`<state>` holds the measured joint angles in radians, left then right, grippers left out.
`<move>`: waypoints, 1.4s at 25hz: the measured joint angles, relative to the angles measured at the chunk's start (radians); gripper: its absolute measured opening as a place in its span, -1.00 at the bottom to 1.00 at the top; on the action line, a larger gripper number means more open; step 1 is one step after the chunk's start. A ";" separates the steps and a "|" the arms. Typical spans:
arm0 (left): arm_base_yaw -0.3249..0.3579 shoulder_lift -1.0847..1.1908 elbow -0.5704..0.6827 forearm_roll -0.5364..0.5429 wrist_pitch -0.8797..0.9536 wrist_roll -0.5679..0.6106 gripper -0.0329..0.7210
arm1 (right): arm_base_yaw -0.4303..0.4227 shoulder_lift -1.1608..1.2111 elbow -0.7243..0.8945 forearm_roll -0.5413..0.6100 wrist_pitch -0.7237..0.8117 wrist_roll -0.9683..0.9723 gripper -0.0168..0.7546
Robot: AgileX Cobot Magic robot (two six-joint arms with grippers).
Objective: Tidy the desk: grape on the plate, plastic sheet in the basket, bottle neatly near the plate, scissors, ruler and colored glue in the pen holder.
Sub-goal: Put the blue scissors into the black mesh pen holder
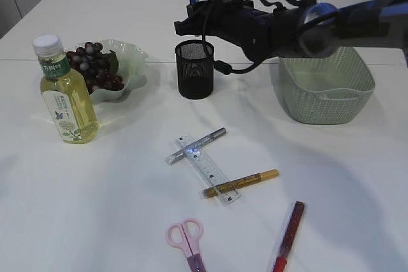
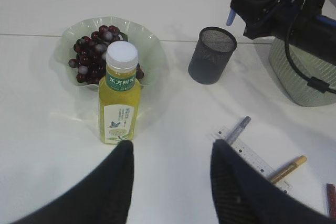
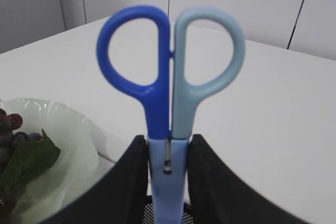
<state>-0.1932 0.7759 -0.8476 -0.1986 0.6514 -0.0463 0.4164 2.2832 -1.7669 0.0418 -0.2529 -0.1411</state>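
My right gripper [image 3: 167, 153] is shut on the light-blue sheath of blue-handled scissors [image 3: 169, 66], held handles-up right above the black mesh pen holder [image 1: 195, 68]; its rim [image 3: 150, 214] shows below the sheath. My left gripper [image 2: 170, 148] stands open and empty high over bare table, well back from the yellow bottle [image 2: 119, 98]. The bottle stands upright beside the green plate [image 1: 132, 60], which holds the grape bunch [image 1: 95, 68]. The clear ruler [image 1: 207, 169] lies across a silver glue pen [image 1: 199, 145] and a gold one [image 1: 245, 182]. I cannot clearly make out the plastic sheet.
Pink scissors [image 1: 187, 237] and a red glue pen [image 1: 290, 230] lie near the front edge. The green woven basket [image 1: 325, 84] stands right of the pen holder, under my right arm. Bare tabletop spreads at front left.
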 joint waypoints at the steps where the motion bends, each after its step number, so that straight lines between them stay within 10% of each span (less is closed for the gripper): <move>1: 0.000 0.000 0.000 0.002 -0.002 0.000 0.03 | 0.000 0.008 0.000 0.000 -0.005 0.000 -0.40; 35: 0.000 0.000 0.000 0.002 -0.028 0.000 0.03 | 0.000 0.092 0.001 -0.007 -0.030 0.000 -0.39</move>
<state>-0.1932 0.7759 -0.8476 -0.1968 0.6230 -0.0459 0.4164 2.3755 -1.7655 0.0353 -0.2829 -0.1411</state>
